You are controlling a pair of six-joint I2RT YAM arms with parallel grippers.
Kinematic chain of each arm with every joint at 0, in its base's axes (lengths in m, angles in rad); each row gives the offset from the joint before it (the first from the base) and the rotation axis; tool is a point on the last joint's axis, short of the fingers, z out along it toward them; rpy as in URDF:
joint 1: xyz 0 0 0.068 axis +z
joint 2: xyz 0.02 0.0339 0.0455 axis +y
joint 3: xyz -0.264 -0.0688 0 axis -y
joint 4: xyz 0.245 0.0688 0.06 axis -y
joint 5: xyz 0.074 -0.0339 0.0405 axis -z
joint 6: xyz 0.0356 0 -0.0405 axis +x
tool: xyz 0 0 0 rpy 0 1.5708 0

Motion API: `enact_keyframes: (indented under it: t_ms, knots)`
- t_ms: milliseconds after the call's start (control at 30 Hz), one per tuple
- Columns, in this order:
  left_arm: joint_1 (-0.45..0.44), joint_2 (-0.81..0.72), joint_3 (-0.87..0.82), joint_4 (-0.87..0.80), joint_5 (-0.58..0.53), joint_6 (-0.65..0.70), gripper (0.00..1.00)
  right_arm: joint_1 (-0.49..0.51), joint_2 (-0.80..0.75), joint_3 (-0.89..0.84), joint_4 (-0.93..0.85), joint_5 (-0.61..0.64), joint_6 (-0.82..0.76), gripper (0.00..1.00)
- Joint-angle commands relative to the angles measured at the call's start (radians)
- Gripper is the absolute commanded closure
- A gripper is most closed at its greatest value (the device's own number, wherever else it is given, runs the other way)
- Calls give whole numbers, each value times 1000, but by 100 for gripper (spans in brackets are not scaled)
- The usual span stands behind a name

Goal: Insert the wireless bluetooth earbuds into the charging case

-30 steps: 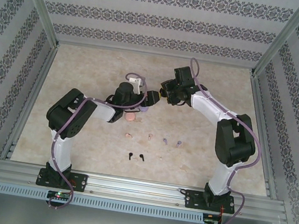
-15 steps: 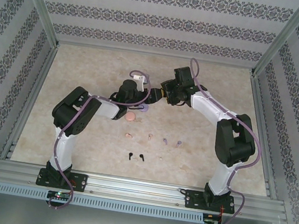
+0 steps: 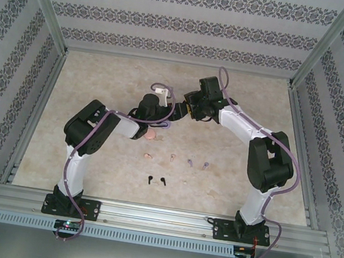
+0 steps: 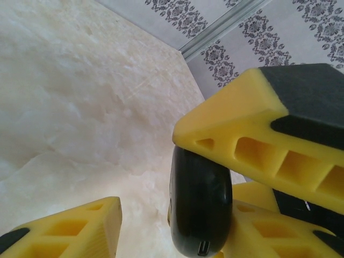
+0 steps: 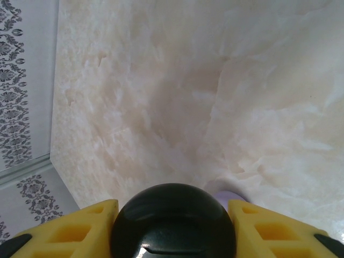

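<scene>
Right gripper bars centre; far-left table open.

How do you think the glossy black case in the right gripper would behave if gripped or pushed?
The black case looks hard-shelled, so probably stiff. Its glossy, rounded surface may slip or twist between the yellow fingers. Being round, it would likely roll or tip if released on edge.

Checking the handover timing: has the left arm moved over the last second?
Yes. The left gripper slid right toward the black case in the right gripper; its arm now overlaps the pink case.
</scene>
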Motion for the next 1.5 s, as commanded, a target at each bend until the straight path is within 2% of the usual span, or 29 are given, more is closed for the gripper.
enact_keyframes:
  t_ms: [0, 233, 433, 467, 600, 700, 833, 1033, 1233, 1333, 1467]
  knots:
    - [-8, 20, 21, 68, -25, -16, 53, 12, -44, -14, 10, 14, 14, 57]
    - [-8, 19, 23, 85, -43, -23, 65, 11, -45, -17, 12, 19, 14, 57]
    - [-8, 22, 36, 81, -38, -27, 83, 11, -49, -23, 21, 17, 18, 55]
    - [-9, 23, 36, 81, -37, -29, 87, 10, -52, -25, 22, 16, 19, 53]
    - [-8, 21, 41, 76, -22, -44, 100, -9, -71, -28, 35, 16, 12, 33]
    - [-8, 7, 39, 61, -6, -45, 100, -36, -109, -35, 40, 21, -19, 26]
    - [-1, -27, 21, 40, 24, -35, 100, -81, -181, -62, 20, 16, -101, 23]
    - [30, -110, 4, -45, 181, 5, 100, -172, -304, -179, 47, -32, -372, 14]
    - [72, -234, 6, -237, 394, 102, 100, -252, -444, -443, 406, -278, -673, 16]
    - [78, -290, 21, -368, 464, 176, 100, -252, -490, -509, 450, -383, -802, 18]
    - [77, -331, 60, -518, 525, 256, 100, -242, -490, -561, 517, -511, -855, 20]
